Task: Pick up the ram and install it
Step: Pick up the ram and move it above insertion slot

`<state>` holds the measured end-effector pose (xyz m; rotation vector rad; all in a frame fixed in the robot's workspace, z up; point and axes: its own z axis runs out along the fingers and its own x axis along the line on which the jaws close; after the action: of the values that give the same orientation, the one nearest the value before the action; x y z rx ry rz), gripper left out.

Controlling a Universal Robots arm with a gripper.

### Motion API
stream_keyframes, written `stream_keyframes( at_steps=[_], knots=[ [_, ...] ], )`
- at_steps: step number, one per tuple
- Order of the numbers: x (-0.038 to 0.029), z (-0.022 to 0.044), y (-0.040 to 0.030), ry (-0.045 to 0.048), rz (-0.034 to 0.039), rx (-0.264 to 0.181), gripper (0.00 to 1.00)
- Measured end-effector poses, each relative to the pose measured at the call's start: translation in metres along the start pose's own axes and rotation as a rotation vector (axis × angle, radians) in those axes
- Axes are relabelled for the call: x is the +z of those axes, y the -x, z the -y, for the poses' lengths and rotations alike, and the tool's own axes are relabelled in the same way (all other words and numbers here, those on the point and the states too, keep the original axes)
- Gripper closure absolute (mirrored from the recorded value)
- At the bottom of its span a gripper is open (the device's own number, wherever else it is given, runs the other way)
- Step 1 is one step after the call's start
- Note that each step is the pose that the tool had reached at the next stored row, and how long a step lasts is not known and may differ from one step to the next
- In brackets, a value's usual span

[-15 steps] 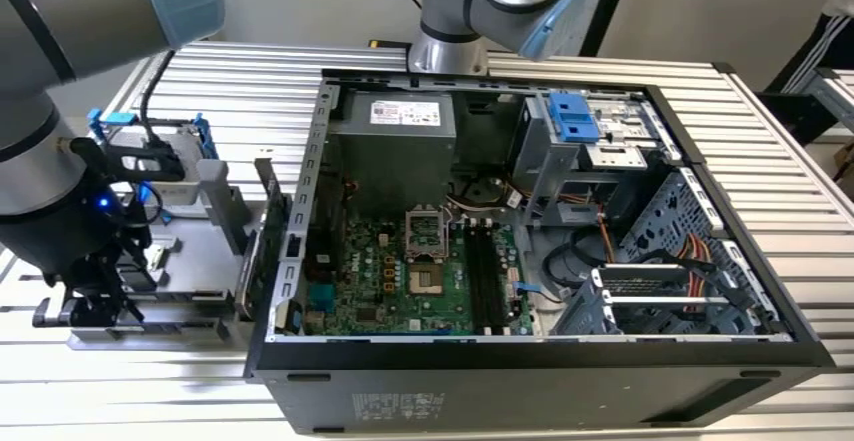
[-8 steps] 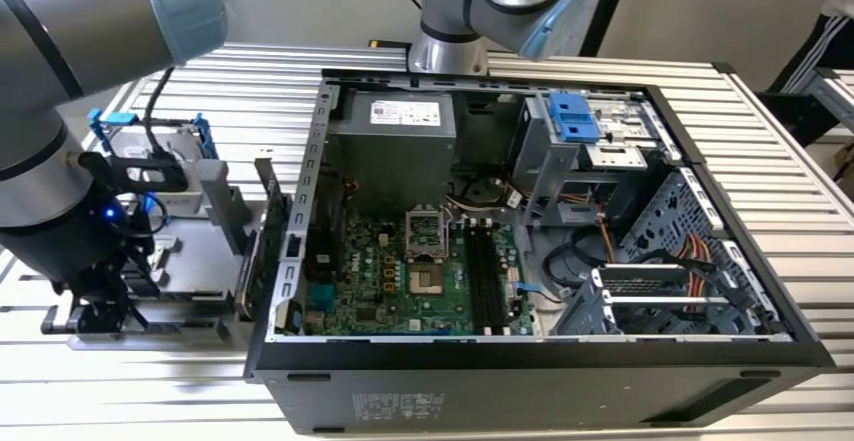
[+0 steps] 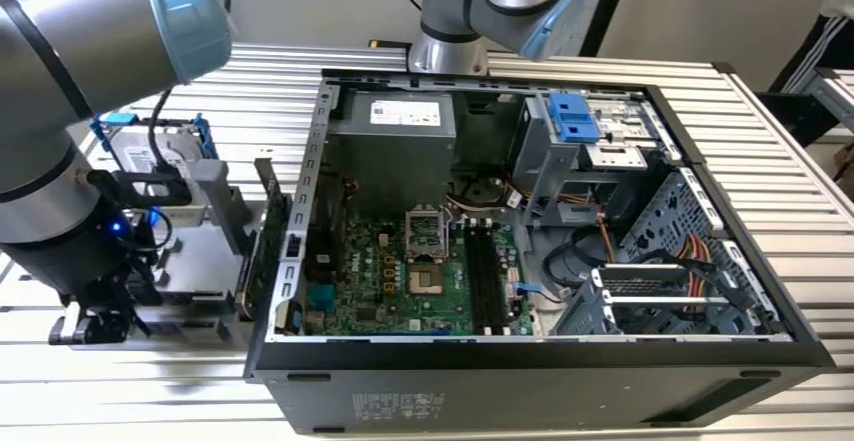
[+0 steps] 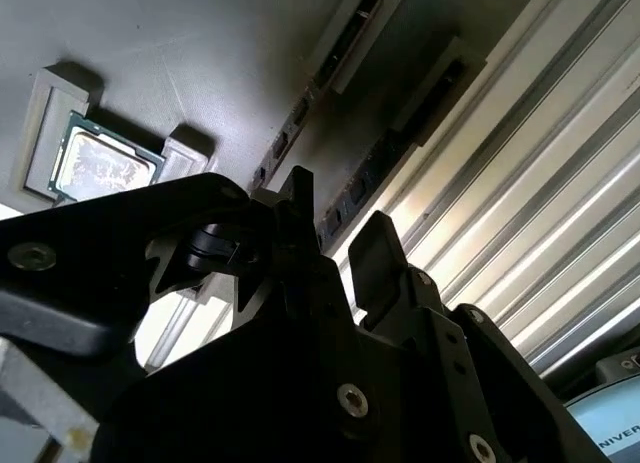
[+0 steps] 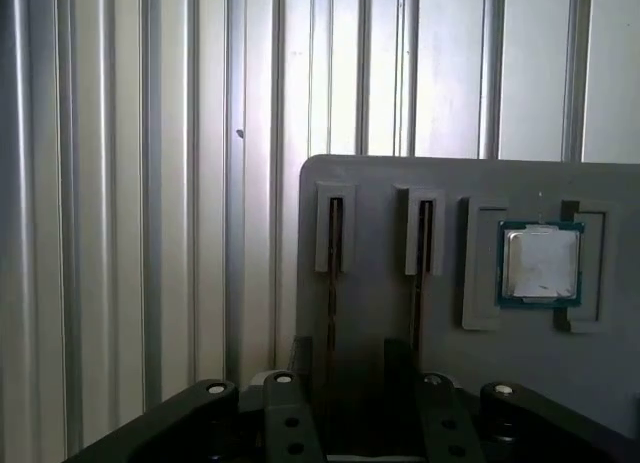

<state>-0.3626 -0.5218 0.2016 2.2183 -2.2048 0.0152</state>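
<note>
Ram (image 5: pixel 334 245) edge-up in grey tray (image 5: pixel 380 183) slot, between the partly open end effector's (image 5: pixel 350 348) fingers.

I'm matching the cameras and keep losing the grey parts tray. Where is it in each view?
Exterior view: the grey tray is on the exterior view's left, beside the computer case.
First wrist view: the grey tray lies beyond the gripper, holding the processor.
Second wrist view: the grey tray lies beyond the gripper, with the processor set in it.
Shared landmark: the ribbed metal table under the tray.
</note>
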Motion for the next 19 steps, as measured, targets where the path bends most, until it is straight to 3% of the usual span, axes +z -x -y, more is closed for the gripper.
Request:
stream_keyframes(
  at_steps=[7, 19],
  knots=[
    [0.0076, -0.0001, -0.0018, 0.0011, -0.0001, 0.000, 0.00],
    [0.0087, -0.0001, -0.0024, 0.0010, 0.0001, 0.000, 0.00]
  ],
)
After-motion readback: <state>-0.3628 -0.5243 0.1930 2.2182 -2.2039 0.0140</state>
